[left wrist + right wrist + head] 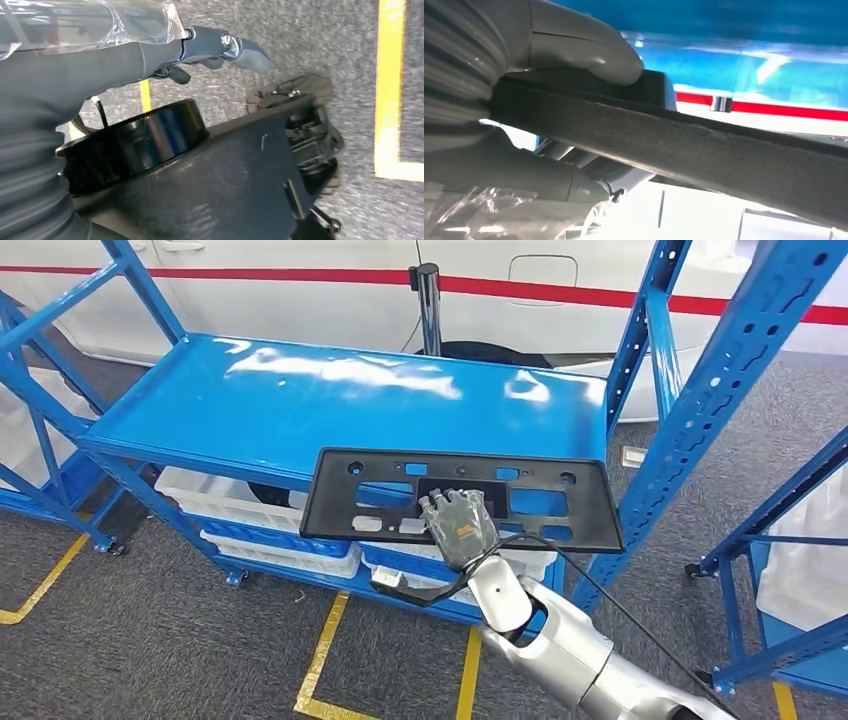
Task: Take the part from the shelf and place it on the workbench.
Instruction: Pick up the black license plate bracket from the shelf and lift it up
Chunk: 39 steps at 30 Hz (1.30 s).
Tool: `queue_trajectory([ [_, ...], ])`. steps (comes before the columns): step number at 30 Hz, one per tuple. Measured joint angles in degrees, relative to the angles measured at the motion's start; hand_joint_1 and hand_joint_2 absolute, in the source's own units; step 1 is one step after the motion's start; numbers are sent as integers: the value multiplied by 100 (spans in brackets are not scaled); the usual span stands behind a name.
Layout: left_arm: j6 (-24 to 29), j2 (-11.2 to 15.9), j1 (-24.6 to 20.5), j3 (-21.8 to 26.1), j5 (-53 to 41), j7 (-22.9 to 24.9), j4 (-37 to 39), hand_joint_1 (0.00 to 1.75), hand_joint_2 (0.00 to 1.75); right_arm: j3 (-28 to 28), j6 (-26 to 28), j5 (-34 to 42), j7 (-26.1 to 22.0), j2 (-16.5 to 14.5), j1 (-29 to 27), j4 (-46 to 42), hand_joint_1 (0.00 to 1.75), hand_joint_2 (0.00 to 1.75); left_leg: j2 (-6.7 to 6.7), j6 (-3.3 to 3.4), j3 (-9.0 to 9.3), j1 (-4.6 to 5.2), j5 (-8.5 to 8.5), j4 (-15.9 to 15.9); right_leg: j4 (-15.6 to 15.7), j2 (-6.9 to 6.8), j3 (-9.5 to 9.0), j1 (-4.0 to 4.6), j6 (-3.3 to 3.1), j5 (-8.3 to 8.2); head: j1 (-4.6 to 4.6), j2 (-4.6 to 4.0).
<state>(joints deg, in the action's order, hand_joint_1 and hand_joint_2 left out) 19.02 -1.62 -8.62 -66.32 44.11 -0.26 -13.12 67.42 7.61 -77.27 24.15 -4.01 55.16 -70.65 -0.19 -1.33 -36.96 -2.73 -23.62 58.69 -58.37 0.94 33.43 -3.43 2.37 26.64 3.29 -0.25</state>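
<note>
- The right robot hand (458, 525) was seen at the end of a silver arm (560, 645) that rose from the lower right of the head view, clamped on the near edge of a flat black part (460, 498).
- In the right wrist view, the thick grey thumb (589, 52) was pressed on one face of the part (684, 150), with darker fingers (549, 182) closed against the other face.
- The part, a long black panel pierced with rectangular cut-outs and small round holes, was held roughly level in the air, just in front of the blue shelf board (330, 400) and above the rack's lower tier.
- White bins (240, 515) were stacked on that lower tier, partly hidden behind the part.
- A black cable (600, 590) was looped from the right wrist down along the arm.
- The left robot hand (220, 50) was pictured in the left wrist view above grey carpet, a grey finger stretched out and nothing seen in it; whether the remaining fingers were spread or curled could not be told.
- Yellow floor tape (325, 650) was laid across the grey carpet below the rack.
- A white car body behind a red barrier belt was parked behind the blue uprights (720, 390).
</note>
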Motion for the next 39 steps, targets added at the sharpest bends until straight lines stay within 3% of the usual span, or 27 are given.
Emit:
queue_trajectory([
  [3,3,-4,-22,-2,-7,-1,-2,0,175,-59,-19,43,-15,-2,111,-144,175,175,3,52,-376,69,-748,1231,-1,-57,150,93,-114,-118,1,1],
  [4,4,-7,-23,-2,-7,-1,-2,0,175,-75,-25,52,-15,-1,131,-177,175,175,3,85,-393,93,-843,1456,-2,-79,195,136,-135,-152,1,1],
  [5,4,-9,-23,-2,-8,-1,-2,0,175,-85,-28,54,-15,1,145,-205,175,175,3,134,-305,123,-834,1456,-2,-92,237,179,-150,-186,1,1],
  [6,4,-10,-23,-2,-8,-1,-2,0,175,-95,-29,55,-15,3,154,-230,175,175,1,206,-109,165,-748,1228,-2,-100,277,222,-163,-221,1,1],
  [9,13,9,-43,-3,-13,1,0,0,175,-139,-25,58,-12,9,182,-314,175,175,-6,522,705,357,-483,10,15,-112,358,273,-170,-338,-2,1],
  [10,16,13,-51,-3,-19,2,1,0,175,-154,-22,59,-9,13,190,-332,175,175,-5,577,838,410,-434,-221,31,-118,362,256,-150,-377,-3,1],
  [11,17,14,-57,-4,-25,6,1,0,175,-164,-20,60,-7,14,195,-343,175,175,2,588,867,441,-415,-308,49,-124,363,237,-120,-417,-3,1],
  [13,16,4,-60,-4,-39,12,1,0,175,-169,-16,61,-7,17,198,-351,175,175,7,553,850,447,-296,-384,91,-120,373,223,-53,-491,-3,1],
  [14,17,2,-65,-4,-43,15,1,0,175,-170,-14,61,-9,21,196,-356,175,175,16,541,835,428,-229,-443,73,-111,401,232,-22,-453,-4,1],
  [15,17,1,-72,-5,-48,15,1,0,175,-171,-11,61,-14,28,193,-358,175,175,27,537,802,405,-147,-491,-17,-103,449,243,5,-327,-5,1],
  [16,16,-3,-77,-6,-52,15,1,0,175,-171,-8,60,-18,37,189,-359,175,175,37,535,756,377,-64,-534,-230,-95,526,250,28,-100,-8,1],
  [18,10,-19,-84,-10,-57,16,1,0,175,-170,-3,60,-25,45,172,-360,175,175,45,548,622,374,51,-542,-904,-92,706,246,61,417,-10,1],
  [19,6,-27,-83,-13,-60,16,1,0,175,-169,-3,60,-24,51,158,-360,175,175,48,544,548,371,107,-540,-1238,-93,763,242,79,560,-10,1],
  [20,3,-36,-82,-18,-61,17,1,0,175,-168,-3,60,-24,57,145,-360,175,175,51,537,472,366,164,-535,-1420,-94,747,238,95,563,-10,1],
  [21,1,-40,-82,-24,-62,17,1,0,175,-167,-2,60,-24,65,135,-360,175,175,54,525,393,359,221,-527,-1436,-95,643,232,110,466,-10,1],
  [23,0,-45,-82,-33,-62,17,1,0,175,-166,7,61,-24,73,133,-361,175,175,54,480,259,339,307,-486,-822,-99,132,211,140,182,-11,1],
  [25,0,-45,-89,-35,-63,16,1,0,175,-166,21,64,-26,67,143,-369,175,175,53,421,154,344,366,-415,-41,-88,-392,215,121,168,-9,1],
  [27,-1,-44,-95,-38,-68,16,1,0,175,-162,34,78,-38,60,145,-377,175,175,52,359,101,356,440,-382,259,-74,-543,243,44,237,-7,1],
  [29,-1,-43,-92,-43,-73,17,1,0,175,-152,39,103,-51,56,139,-379,175,175,46,296,53,338,455,-353,260,-95,-470,240,-65,166,-7,1],
  [30,0,-43,-91,-46,-75,21,1,0,175,-148,39,113,-52,50,139,-379,175,175,41,260,-5,323,329,-242,263,-111,-424,236,-120,113,-7,1],
  [32,3,-45,-91,-52,-77,31,1,0,175,-146,40,122,-44,37,143,-379,175,175,35,187,-205,288,-197,330,268,-135,-294,228,-192,-5,-6,1],
  [34,12,-46,-90,-65,-82,45,1,0,175,-145,43,135,-33,29,140,-379,175,175,35,134,-384,258,-666,1084,265,-140,-146,232,-210,-115,-7,1],
  [35,18,-46,-91,-73,-84,50,1,0,175,-144,43,155,-32,30,138,-379,175,175,34,125,-387,249,-721,1314,262,-138,-68,234,-211,-173,-6,1],
  [36,24,-45,-92,-80,-86,53,1,0,175,-143,43,186,-34,30,135,-379,175,175,34,129,-304,246,-650,1363,259,-133,12,236,-208,-231,-6,1],
  [37,28,-45,-96,-85,-86,55,1,0,175,-142,43,219,-38,30,134,-379,175,175,33,146,-134,247,-505,1220,257,-126,86,239,-200,-289,-6,1],
  [39,34,-43,-111,-89,-87,57,1,0,175,-142,47,286,-49,26,136,-388,175,175,24,226,429,268,-272,483,256,-108,205,246,-174,-395,-6,1],
])
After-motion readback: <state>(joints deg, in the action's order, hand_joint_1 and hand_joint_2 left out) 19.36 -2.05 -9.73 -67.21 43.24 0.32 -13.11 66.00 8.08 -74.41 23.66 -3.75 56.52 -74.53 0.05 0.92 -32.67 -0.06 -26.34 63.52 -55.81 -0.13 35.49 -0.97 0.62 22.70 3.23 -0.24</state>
